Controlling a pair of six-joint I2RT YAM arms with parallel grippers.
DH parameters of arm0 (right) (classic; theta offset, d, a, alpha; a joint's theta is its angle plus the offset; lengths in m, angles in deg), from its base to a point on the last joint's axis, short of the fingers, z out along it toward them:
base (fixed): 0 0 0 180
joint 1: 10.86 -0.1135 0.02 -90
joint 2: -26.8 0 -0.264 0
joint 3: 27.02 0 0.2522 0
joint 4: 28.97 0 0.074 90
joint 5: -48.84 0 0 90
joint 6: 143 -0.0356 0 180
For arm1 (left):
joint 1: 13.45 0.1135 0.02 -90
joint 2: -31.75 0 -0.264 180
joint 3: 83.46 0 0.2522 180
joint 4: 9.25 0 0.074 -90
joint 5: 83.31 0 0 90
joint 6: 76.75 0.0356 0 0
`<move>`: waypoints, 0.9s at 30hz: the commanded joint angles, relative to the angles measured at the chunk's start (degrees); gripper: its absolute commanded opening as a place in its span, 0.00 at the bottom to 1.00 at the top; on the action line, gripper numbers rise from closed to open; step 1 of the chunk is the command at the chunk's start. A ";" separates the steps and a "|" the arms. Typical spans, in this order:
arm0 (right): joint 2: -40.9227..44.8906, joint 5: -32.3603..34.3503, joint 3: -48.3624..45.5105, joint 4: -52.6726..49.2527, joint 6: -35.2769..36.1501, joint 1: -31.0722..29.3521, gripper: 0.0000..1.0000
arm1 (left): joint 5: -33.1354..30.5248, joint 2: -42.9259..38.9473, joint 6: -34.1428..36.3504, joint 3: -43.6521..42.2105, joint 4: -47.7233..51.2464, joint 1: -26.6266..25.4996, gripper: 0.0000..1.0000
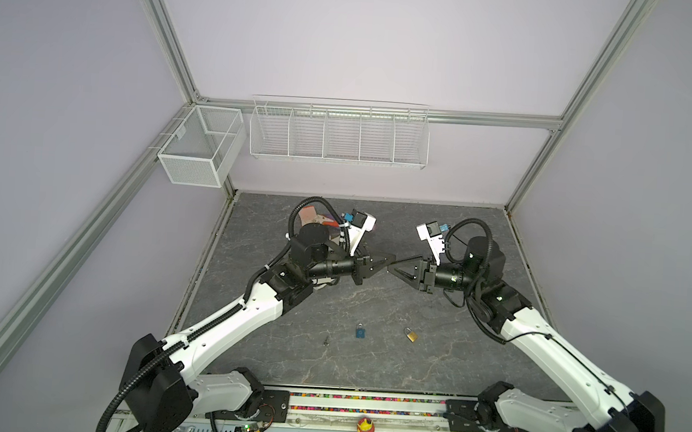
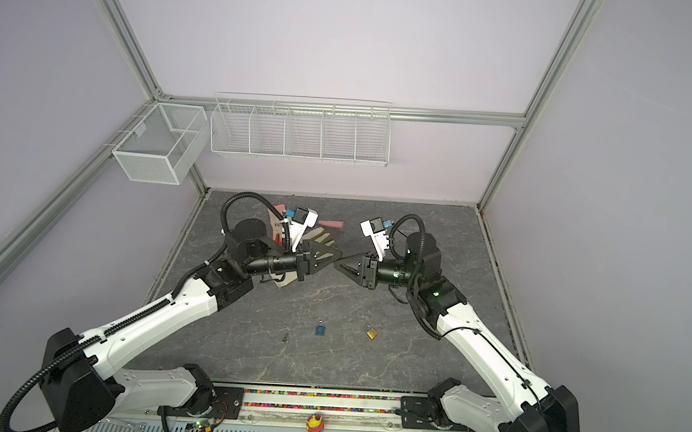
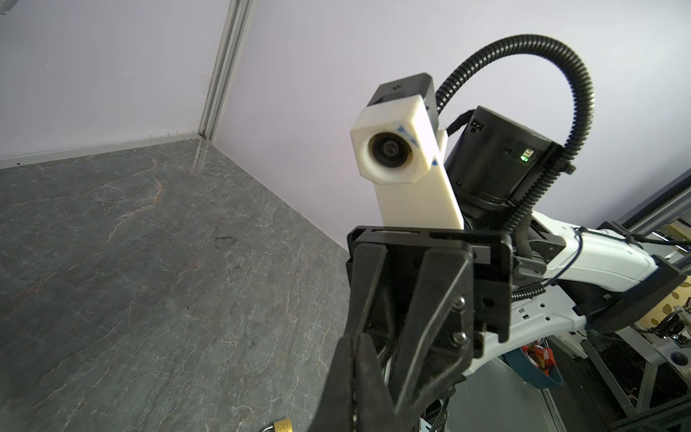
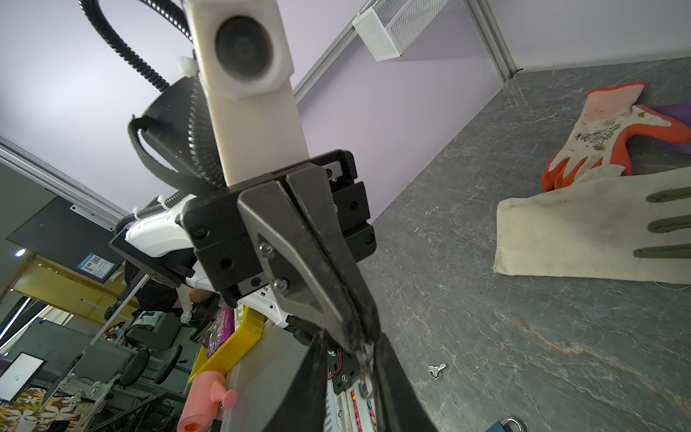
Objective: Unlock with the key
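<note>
Grey desk (image 1: pixel 366 372) holds key (image 1: pixel 326 340), blue padlock (image 1: pixel 361 332), brass padlock (image 1: pixel 411 334), none picked up; left end effector (image 1: pixel 391 258) closed, right end effector (image 1: pixel 393 266) slightly parted; contents unclear.

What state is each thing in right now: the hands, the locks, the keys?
Left hand: shut, pinching a small metal piece, probably a key.
Right hand: open around the left hand's tips.
Blue padlock: flat on table, untouched.
Brass padlock: flat on table, untouched.
Loose key: flat on table.
</note>
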 commanded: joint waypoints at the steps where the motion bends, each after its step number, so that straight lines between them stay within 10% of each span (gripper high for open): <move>1: -0.32 -1.64 -0.92 1.55 1.11 -0.28 0.23 | 1.05 0.59 0.79 2.35 -0.32 0.12 0.00; 27: 0.04 -2.23 -1.73 3.49 0.58 0.22 0.20 | 2.26 0.23 2.26 2.95 1.44 0.12 0.00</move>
